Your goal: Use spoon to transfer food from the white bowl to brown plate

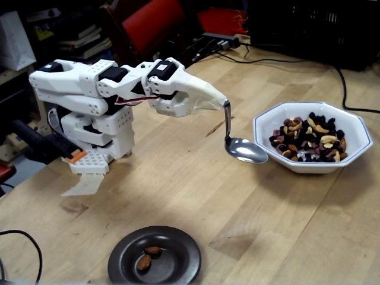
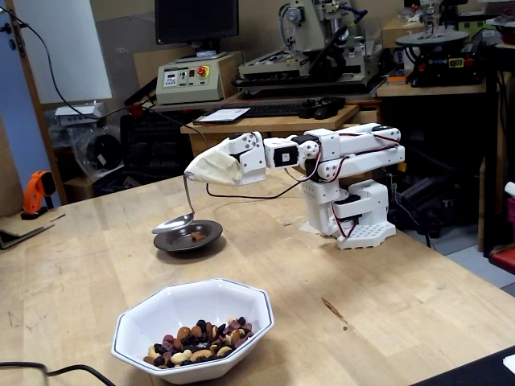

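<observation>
Jaws [image 1: 221,102] clamped on the top of the spoon [image 1: 244,149] handle, wrapped in a pale cover that hides the fingers themselves; handle hanging almost straight down so that the oval scoop sits level at the bottom, hollow up, presumably to carry pieces without spilling. Scoop empty in a fixed view, shining and bare, held clear of the tabletop [image 1: 196,196] and in the gap between the white bowl [image 1: 356,155] and the brown plate; not yet over the food [image 1: 310,140], so likely poised for a dip into the heap. In the other fixed view the spoon [image 2: 171,223] seems to overlap the far plate, but only by line of sight.

Food heaped toward one side of the white bowl [image 2: 187,304], nuts pale among dark raisins [image 2: 197,338]; best taken from the near edge, where the scoop can slide under.

Brown plate [image 1: 178,240] well apart from the bowl, off to the arm's side near the tabletop edge, with two or three almond-like pieces [image 1: 148,256] in its sunken centre; some transfer evidently done, most still in the bowl. Same plate [image 2: 211,239] beyond the bowl in the other fixed view.

Arm folded low and stretched forward from its white base [image 1: 98,133], keeping the spoon at bowl-rim height.
</observation>
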Robot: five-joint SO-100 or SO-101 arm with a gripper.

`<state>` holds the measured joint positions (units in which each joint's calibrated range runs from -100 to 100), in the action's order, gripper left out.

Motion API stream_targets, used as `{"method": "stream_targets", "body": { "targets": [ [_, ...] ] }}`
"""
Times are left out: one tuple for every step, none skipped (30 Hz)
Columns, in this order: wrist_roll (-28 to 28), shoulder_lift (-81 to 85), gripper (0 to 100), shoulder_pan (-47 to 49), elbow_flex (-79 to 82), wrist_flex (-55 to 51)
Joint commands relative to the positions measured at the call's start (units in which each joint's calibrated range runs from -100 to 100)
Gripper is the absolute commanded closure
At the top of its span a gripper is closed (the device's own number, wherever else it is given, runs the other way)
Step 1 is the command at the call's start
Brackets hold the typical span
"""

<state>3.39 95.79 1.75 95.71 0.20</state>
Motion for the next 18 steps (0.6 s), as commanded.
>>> {"method": "stream_targets", "body": {
  "targets": [
    [0.0, 1.6, 96, 0.1, -0.6, 0.3],
    [0.0, 1.6, 96, 0.1, -0.6, 0.3],
    [0.0, 1.6, 96, 0.0, -0.6, 0.3],
    [-0.1, 1.6, 96, 0.0, -0.6, 0.3],
    [-0.1, 1.6, 96, 0.0, -0.6, 0.3],
    [-0.1, 1.6, 96, 0.0, -0.6, 0.3],
    [-0.1, 1.6, 96, 0.0, -0.6, 0.3],
    [-0.1, 1.6, 96, 0.0, -0.6, 0.3],
    [-0.1, 1.6, 96, 0.0, -0.6, 0.3],
    [-0.1, 1.6, 96, 0.0, -0.6, 0.3],
    [-0.1, 1.6, 96, 0.1, -0.6, 0.3],
    [-0.1, 1.6, 96, 0.3, -0.6, 0.3],
    [-0.1, 1.6, 96, 0.3, -0.6, 0.3],
    [-0.1, 1.6, 96, 0.4, -0.6, 0.3],
    [-0.1, 1.6, 96, 0.4, -0.6, 0.3],
    [-0.1, 1.6, 96, 0.4, -0.6, 0.3],
    [-0.1, 1.6, 96, 0.4, -0.6, 0.3],
    [-0.1, 1.6, 96, 0.4, -0.6, 0.3]
  ]
}}
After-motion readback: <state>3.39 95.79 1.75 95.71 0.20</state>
